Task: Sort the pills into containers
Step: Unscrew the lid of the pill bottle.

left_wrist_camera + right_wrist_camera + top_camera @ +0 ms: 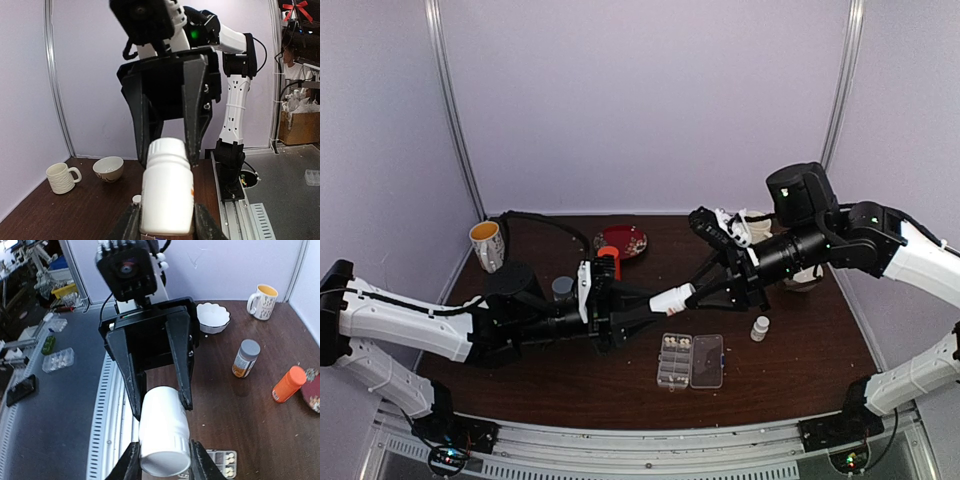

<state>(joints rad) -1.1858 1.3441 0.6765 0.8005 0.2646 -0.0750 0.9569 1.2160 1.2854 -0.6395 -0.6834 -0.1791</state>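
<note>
Both grippers clamped on white bottle [670,298] mid-air: left gripper [165,223] on body, right gripper [161,461] on cap. Organiser box [707,362] open, few pills [676,344] inside; most sorting probably left.

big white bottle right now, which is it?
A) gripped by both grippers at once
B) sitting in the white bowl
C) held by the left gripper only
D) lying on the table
A: the white bottle is up off the table, with the left gripper clamped on one end and the right gripper on the other.
</note>
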